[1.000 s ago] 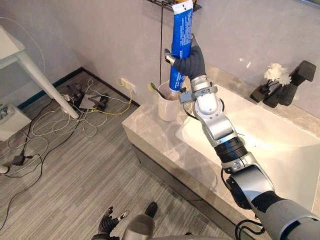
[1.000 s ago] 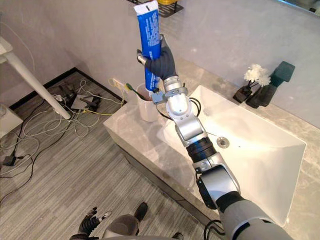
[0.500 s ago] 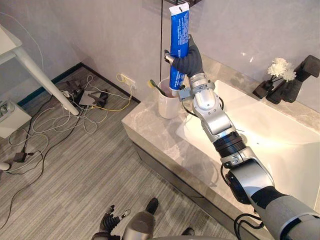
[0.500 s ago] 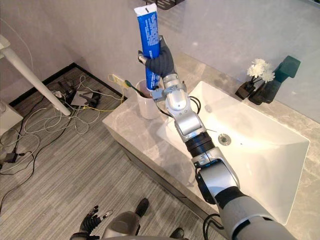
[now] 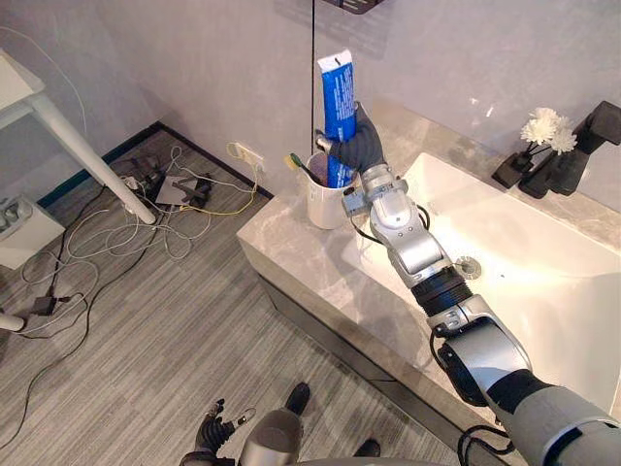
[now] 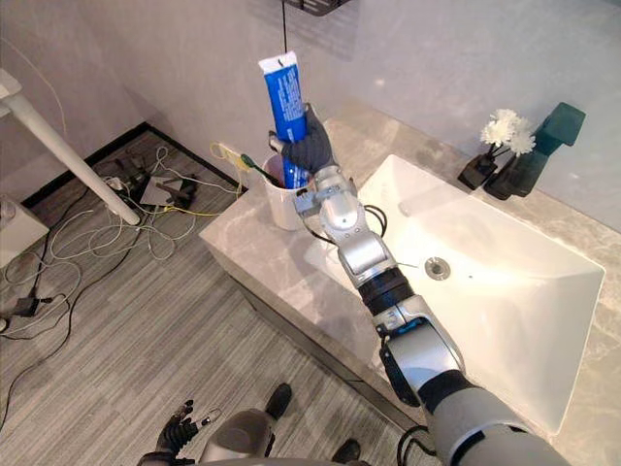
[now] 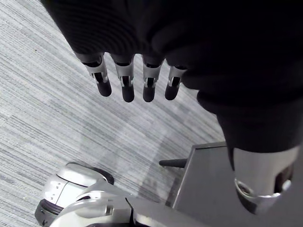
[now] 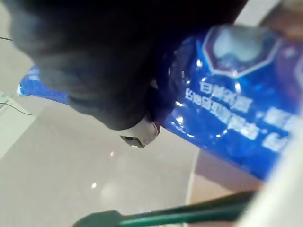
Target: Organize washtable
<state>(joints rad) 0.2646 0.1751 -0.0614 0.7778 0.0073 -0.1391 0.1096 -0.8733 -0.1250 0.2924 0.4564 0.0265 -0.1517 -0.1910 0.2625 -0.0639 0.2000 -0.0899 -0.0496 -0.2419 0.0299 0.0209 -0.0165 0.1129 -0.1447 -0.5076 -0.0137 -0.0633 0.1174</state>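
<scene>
1. The blue toothpaste tube (image 5: 336, 92) stands almost upright in the upper middle of the left eye view, with its flat end up. Its lower end is at the mouth of the white cup (image 5: 324, 204).
2. The right robot hand (image 5: 357, 146) is clamped on the tube's lower half, with its fingers curled round it.
3. A green toothbrush (image 5: 303, 169) leans in the same cup, its head over the rim toward the frame's left.
4. The cup stands on the grey marble surface (image 5: 291, 257) near its left corner, just beside the white sink (image 5: 553, 291).
5. White flowers (image 5: 543, 126) and a dark tap (image 6: 537, 150) stand behind the sink at the upper right.
6. The left robot hand (image 7: 124, 78) hangs over the striped floor (image 5: 146, 330) at the bottom of the frame, with its fingers straight and apart, holding nothing.
7. Loose cables (image 5: 146, 218) lie on the floor at the left.
</scene>
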